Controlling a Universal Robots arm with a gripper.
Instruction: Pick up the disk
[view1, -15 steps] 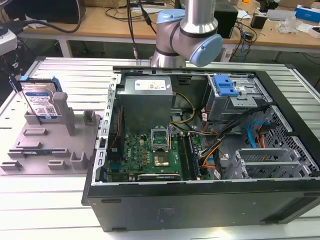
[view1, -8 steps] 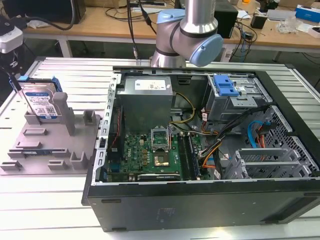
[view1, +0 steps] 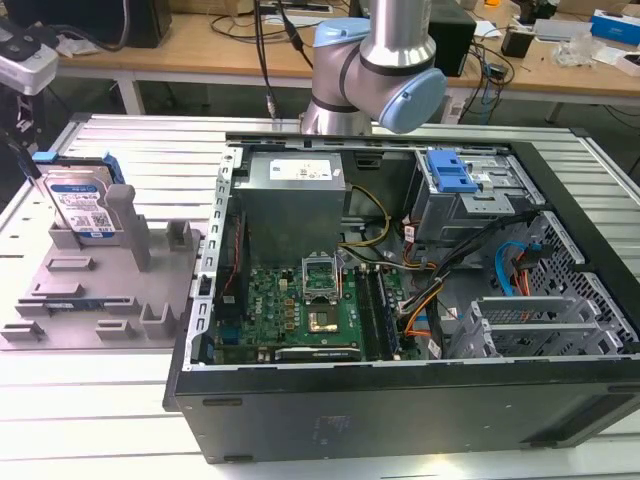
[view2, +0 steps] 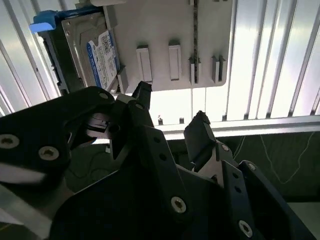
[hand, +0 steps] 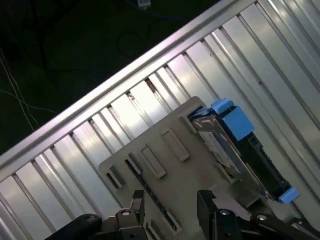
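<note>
The slatted table carries an open computer case. Behind the case, the arm comes down as a silver tube to a blue-capped joint.

On the exterior view's left, beside the case, lies the grey fixture. In both wrist views the gripper looks aslant onto that fixture from near the table's edge, with dark floor past the rail. The jaws stand apart with nothing between them. The second wrist view shows bright slats and the fixture's near edge through the gap, and the fingertips touch nothing.

The disk stands on edge in a slot at the fixture's far corner, leaning by a grey post, with a blue rail along its top. In both wrist views the disk sits beyond the jaws and off to one finger's side, apart from the tips and outside the gap.
</note>
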